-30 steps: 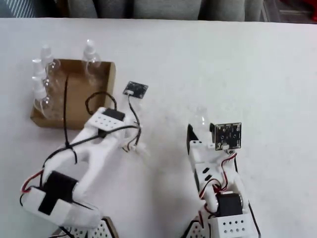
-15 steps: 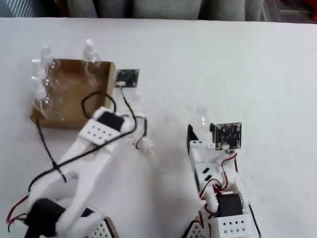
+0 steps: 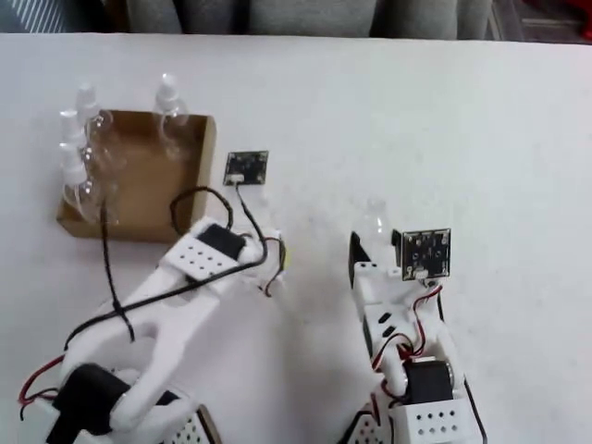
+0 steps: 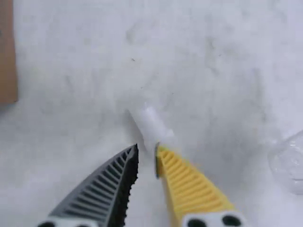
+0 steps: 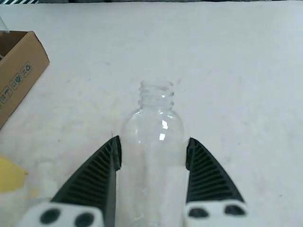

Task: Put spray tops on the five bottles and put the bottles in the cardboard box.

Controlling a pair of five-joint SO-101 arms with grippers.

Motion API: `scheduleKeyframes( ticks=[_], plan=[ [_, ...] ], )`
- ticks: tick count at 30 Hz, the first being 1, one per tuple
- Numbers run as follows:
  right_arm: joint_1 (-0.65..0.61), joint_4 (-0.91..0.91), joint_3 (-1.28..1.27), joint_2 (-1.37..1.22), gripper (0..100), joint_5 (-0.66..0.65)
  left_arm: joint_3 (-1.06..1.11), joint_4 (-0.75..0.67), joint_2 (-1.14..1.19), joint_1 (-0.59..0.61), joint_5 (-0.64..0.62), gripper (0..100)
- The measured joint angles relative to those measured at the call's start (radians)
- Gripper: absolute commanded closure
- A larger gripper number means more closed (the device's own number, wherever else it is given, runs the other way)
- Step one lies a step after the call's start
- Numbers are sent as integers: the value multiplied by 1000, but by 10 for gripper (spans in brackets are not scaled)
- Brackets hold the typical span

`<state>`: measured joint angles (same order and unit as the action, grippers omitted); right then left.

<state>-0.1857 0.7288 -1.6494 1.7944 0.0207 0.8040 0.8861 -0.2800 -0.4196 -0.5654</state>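
A white spray top lies on the table, its near end by the yellow tip of my left gripper. In the high view that gripper is low over the table, right of the cardboard box. My right gripper is shut on a clear bottle whose bare threaded neck points away from the arm. This bottle sits just ahead of the right gripper near the table's middle. Several clear bottles with spray tops stand in the box.
The box's corner is to one side of the held bottle, and its edge is in the left wrist view. The clear bottle is off to the side of the spray top. White table lies beyond both arms.
The left arm stayed by the spray top. Its gripper now sits a little further right, down at the spray top. The right arm and its bottle stayed put.
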Motion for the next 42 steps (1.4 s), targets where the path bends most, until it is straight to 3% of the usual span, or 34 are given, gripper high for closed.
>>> scheduleKeyframes(
  ticks=[6, 14, 20, 23, 25, 26, 27, 35, 42],
  plan=[
    [0, 0, 0, 0, 982, 0, -5, 0, 58, -3, -78, 759],
    [0, 0, 0, 0, 982, 0, -5, -40, 84, -2, -98, 759],
    [0, 0, 0, 0, 982, 0, -28, -100, 232, 3, -98, 760],
    [0, 0, 0, 0, 982, 0, -80, -106, 302, 14, -98, 835],
    [0, 0, 0, 0, 982, 0, -107, -106, 333, 17, -101, 968],
    [0, 0, 0, 0, 982, 0, -118, -106, 344, 18, -101, 994],
    [0, 0, 0, 0, 982, 0, -124, -106, 351, 18, -101, 955],
    [-21, 0, 0, 0, 982, 0, -140, -94, 334, 18, -101, 979],
    [-89, 0, 0, 0, 982, 0, -138, -86, 106, 43, -100, 978]
  ],
)
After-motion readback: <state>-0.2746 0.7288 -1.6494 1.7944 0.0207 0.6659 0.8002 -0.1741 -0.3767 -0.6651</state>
